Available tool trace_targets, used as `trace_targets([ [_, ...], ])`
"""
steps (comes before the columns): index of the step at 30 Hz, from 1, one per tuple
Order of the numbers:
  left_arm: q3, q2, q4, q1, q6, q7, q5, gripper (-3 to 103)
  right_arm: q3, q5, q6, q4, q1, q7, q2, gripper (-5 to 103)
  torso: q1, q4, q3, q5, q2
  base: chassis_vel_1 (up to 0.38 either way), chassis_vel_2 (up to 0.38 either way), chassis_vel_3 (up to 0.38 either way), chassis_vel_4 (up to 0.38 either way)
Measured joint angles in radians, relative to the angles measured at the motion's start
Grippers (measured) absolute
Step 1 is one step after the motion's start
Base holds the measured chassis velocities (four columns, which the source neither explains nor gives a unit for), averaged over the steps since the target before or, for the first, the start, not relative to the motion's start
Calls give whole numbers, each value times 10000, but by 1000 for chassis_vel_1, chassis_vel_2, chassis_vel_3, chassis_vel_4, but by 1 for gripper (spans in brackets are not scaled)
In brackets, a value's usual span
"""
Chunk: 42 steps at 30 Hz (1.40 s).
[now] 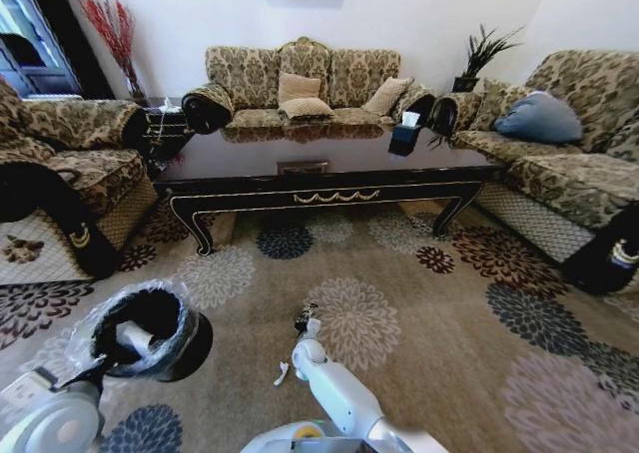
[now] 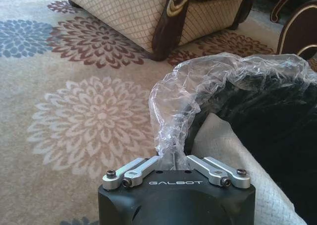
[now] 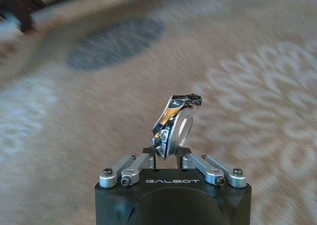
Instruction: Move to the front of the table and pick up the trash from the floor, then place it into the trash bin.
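While the table (image 1: 329,179) stands across the flowered carpet (image 1: 419,313) in the head view, the right gripper (image 1: 303,322) hangs above the floor beside a white scrap (image 1: 282,373). At the left wrist, the left gripper (image 2: 173,158) pinches the trash bin (image 2: 257,111) liner (image 2: 171,116). At the right wrist, fingers clamp a crushed metallic bit (image 3: 174,123).

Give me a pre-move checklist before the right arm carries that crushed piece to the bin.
1. Right claw shut on the crushed metallic trash: ok.
2. Grip security: piece stands tilted between the fingers; cannot tell.
3. Left claw shut on the liner at the trash bin rim: ok.
4. Bin mouth open: ok; something white already lies inside.
5. Floor finished: not ok, a white scrap lies on the carpet beside the right arm.
6. Table far from the carry path: ok.
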Motion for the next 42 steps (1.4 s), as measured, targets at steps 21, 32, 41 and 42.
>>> trace_targets([
  [21,2391,878,1868,-2276,36,315,82,2,-3776,-396,3687,4496,2170,-4523,-2614,20,0,0,1,1,0,0,0,0,0],
  [32,3263,821,2465,-3510,-146,715,227,2,-5096,-1680,4652,3546,2721,-5076,-2216,20,0,0,0,1,0,0,0,0,0],
  [41,3221,925,2534,-3619,-185,831,187,2,-5272,-1832,4620,3423,2837,-4802,-2105,31,0,1,0,1,0,0,0,0,0],
  [42,3218,937,2534,-3619,-186,834,183,2,-5257,-1887,4607,3423,2837,-4800,-2111,37,0,1,-1,0,0,0,0,0,0],
])
